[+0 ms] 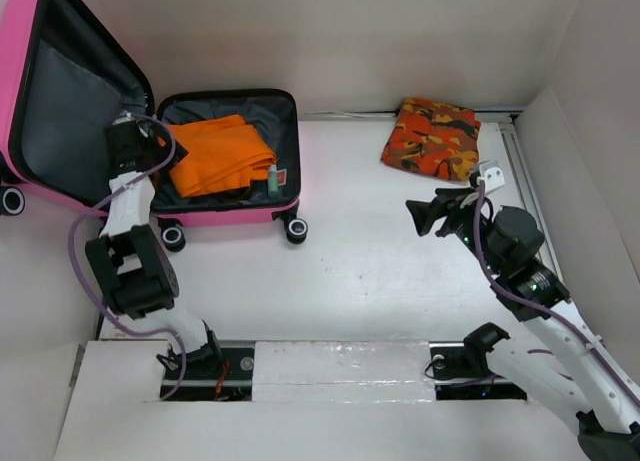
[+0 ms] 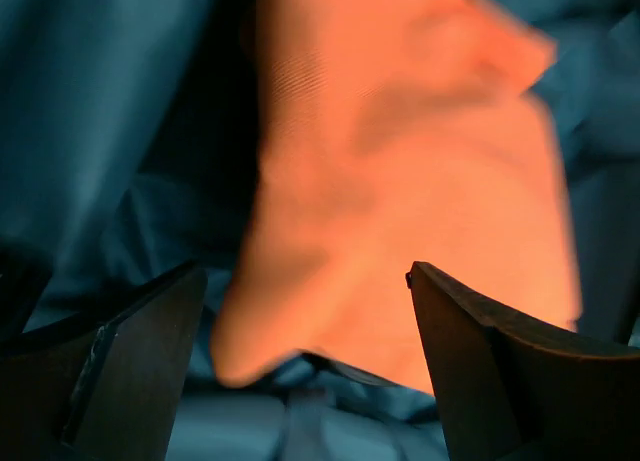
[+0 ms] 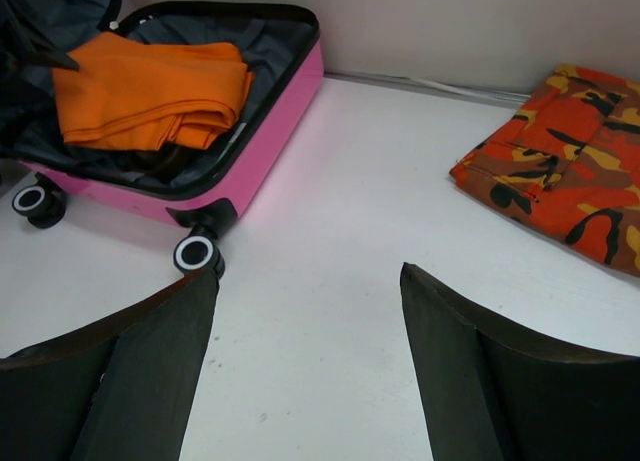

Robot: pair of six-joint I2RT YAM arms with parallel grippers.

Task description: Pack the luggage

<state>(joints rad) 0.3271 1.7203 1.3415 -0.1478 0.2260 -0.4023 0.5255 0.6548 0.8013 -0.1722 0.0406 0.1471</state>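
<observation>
The pink luggage [image 1: 240, 217] lies open at the back left, its lid [image 1: 20, 71] standing up against the wall. A folded orange cloth [image 1: 215, 153] lies inside on the dark lining; it fills the left wrist view [image 2: 400, 181]. My left gripper [image 1: 150, 131] is open and empty, just above the cloth's left edge inside the case. The folded orange camouflage cloth [image 1: 432, 136] lies on the table at the back right, also in the right wrist view [image 3: 560, 171]. My right gripper [image 1: 428, 216] is open and empty above the table, in front of the camouflage cloth.
A small green bottle [image 1: 271, 182] lies in the case at the cloth's right. The luggage wheels [image 1: 295, 229] stick out at the front. Walls enclose the table at the back and right [image 1: 580, 181]. The right wrist view shows the luggage [image 3: 270, 131] at its upper left.
</observation>
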